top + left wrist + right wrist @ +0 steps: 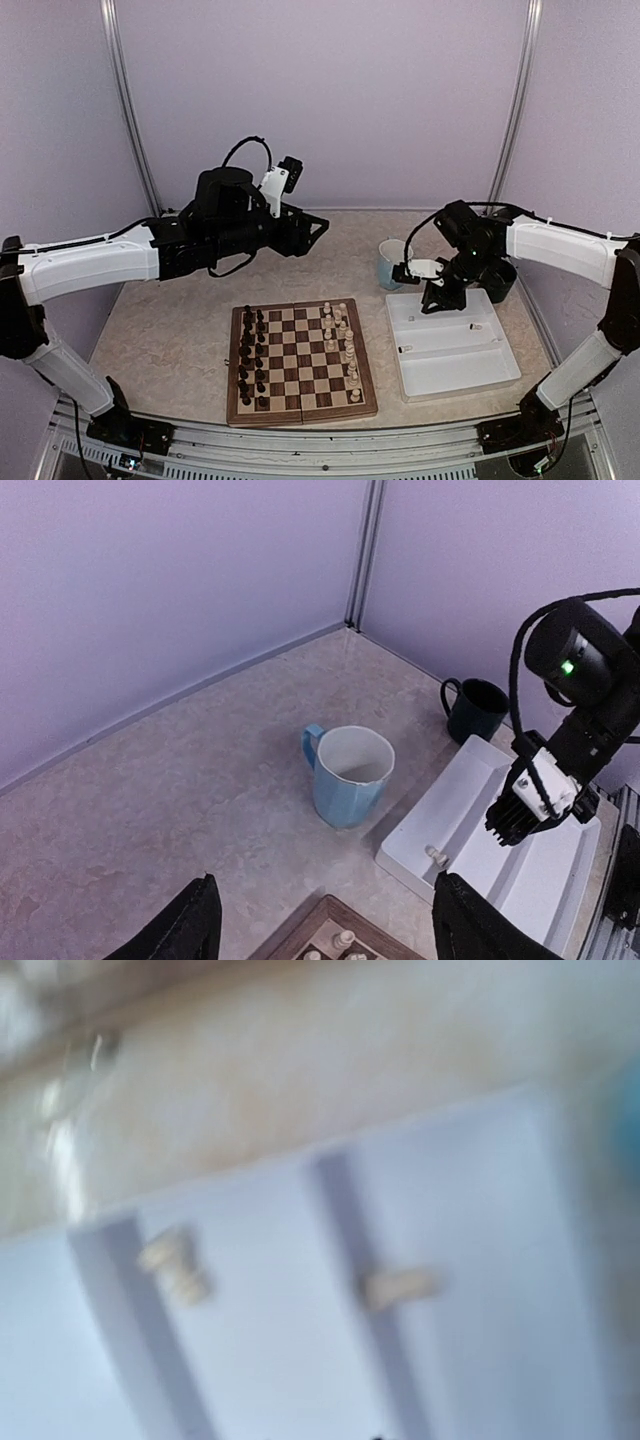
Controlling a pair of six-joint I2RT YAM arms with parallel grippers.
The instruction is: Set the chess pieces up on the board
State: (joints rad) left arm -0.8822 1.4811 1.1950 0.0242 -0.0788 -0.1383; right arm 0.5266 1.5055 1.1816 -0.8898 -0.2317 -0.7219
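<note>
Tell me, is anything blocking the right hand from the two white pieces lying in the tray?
Nothing visible does. The right hand hangs over the white tray, and the two cream pieces lie loose on its floor with only low ridges beside them.

This is a robot lab booth. Plain purple walls (pixel 330 100) shut in a small table (pixel 170 340) from 9 to 3 o'clock, with metal posts (pixel 128 110) at 11 and 1. A left arm (pixel 90 262) and a right arm (pixel 560 245) sit on a metal rail (pixel 300 442) at 6 o'clock.
</note>
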